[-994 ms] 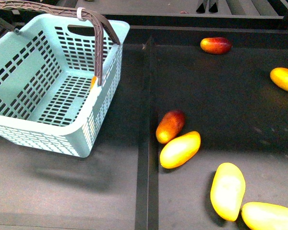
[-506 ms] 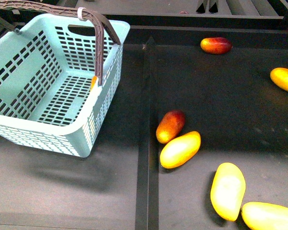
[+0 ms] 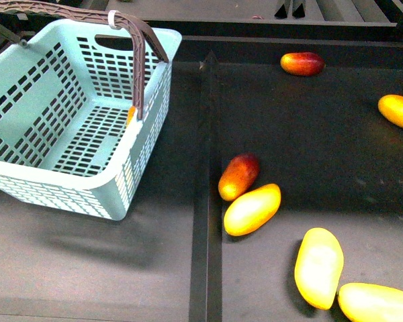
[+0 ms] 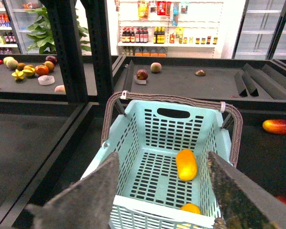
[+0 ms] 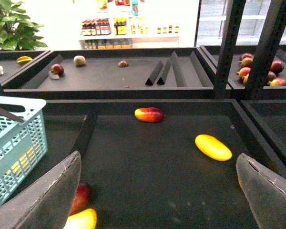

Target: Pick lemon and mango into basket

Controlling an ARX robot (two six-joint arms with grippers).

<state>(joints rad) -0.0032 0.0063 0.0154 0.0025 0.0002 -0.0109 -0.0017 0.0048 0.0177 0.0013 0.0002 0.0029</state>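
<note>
The left gripper (image 4: 162, 191) has its two grey padded fingers (image 4: 88, 198) spread wide with nothing between them, hanging above the aqua basket (image 4: 133, 131); the right gripper (image 5: 157, 191) is likewise wide apart and holds nothing, above the dark display tray (image 5: 171, 162). Inside the basket a yellow-orange lemon (image 4: 186, 164) lies on the slotted floor, and a second orange fruit (image 4: 190, 208) shows at the near wall. From the front, the basket (image 3: 27, 121) sits to the left of the tray's divider with its brown handle (image 3: 140, 64) swung up. On the tray a red-blushed mango (image 3: 238, 176) touches a yellow mango (image 3: 252, 209); two more yellow mangoes (image 3: 318, 267) lie nearer, and a red mango (image 3: 302, 63) and a yellow one (image 3: 397, 111) farther off
</note>
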